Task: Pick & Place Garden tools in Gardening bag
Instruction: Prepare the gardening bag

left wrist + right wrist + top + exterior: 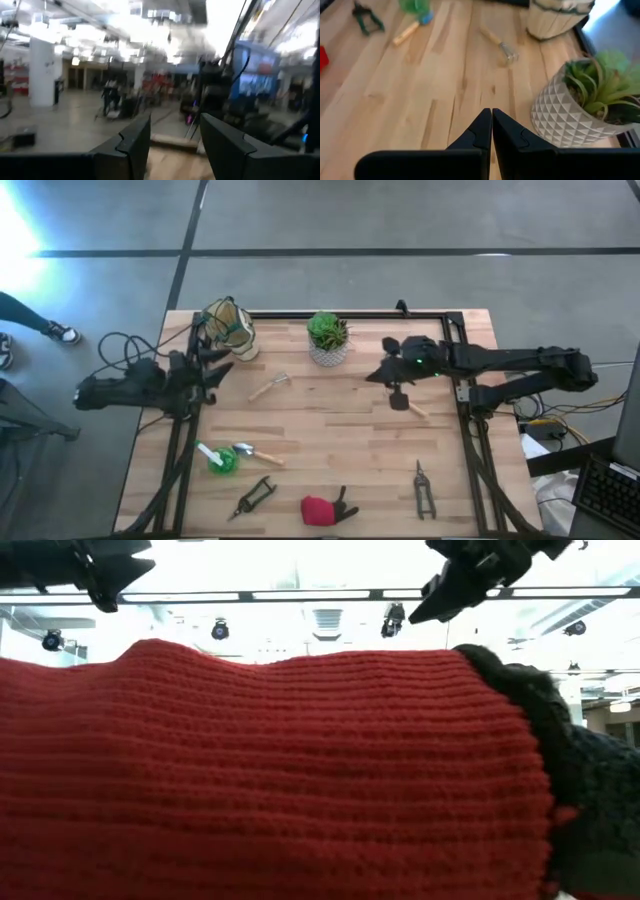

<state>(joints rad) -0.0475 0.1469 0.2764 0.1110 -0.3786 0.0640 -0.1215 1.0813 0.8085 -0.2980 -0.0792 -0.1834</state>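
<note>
The tan gardening bag [228, 328] stands at the table's far left. The garden tools lie flat on the wood. A wooden-handled rake fork [268, 387] is near the middle and a wooden-handled tool [405, 400] lies under my right arm. The trowel [255, 452], the green-and-white tool [215, 458], two black pruners [254, 496] [424, 488] and the red-and-black item [322, 508] lie near the front. My left gripper [222, 365] [175, 127] is open and raised beside the bag. My right gripper [372, 375] [491, 120] is shut and empty, hanging above bare wood near the plant pot.
A green plant in a white patterned pot [328, 340] [565, 115] stands at the far middle, close to my right gripper. A black frame [460, 390] runs along the table's edges. In the low view the red knitted item [270, 770] fills most of the picture.
</note>
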